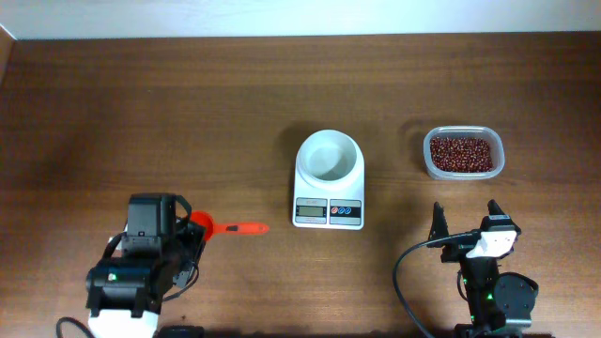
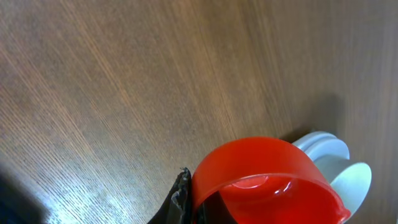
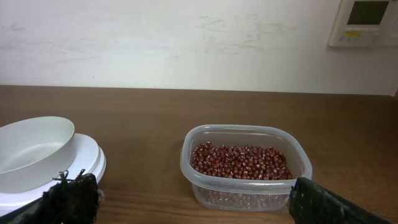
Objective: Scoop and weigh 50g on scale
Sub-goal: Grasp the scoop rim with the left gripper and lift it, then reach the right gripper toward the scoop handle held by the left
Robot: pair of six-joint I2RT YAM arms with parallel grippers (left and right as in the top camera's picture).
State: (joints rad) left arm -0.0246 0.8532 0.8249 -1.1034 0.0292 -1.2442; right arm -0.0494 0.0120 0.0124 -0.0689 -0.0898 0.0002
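Just ahead of the wide-open right gripper (image 1: 465,221), the beans (image 3: 239,163) fill a clear tub (image 3: 186,155): light, hard, prone to rolling, probably best taken with the orange scoop (image 1: 235,228) at the closed left gripper (image 1: 186,229).

The scale (image 1: 329,192) is a small white rectangular one, lying flat on the tabletop (image 1: 188,113). A grey display (image 1: 311,210) and two round buttons (image 1: 346,210), one blue and one red, sit along its near edge. A round white bowl (image 1: 328,155) stands upright on its platform, with nothing visible inside. The beans (image 1: 460,153) are tiny, dark red-brown ovals. They are heaped in a clear rounded-rectangle tub (image 1: 427,161), well apart from the scale on the side nearer its buttons, roughly level with the bowl.
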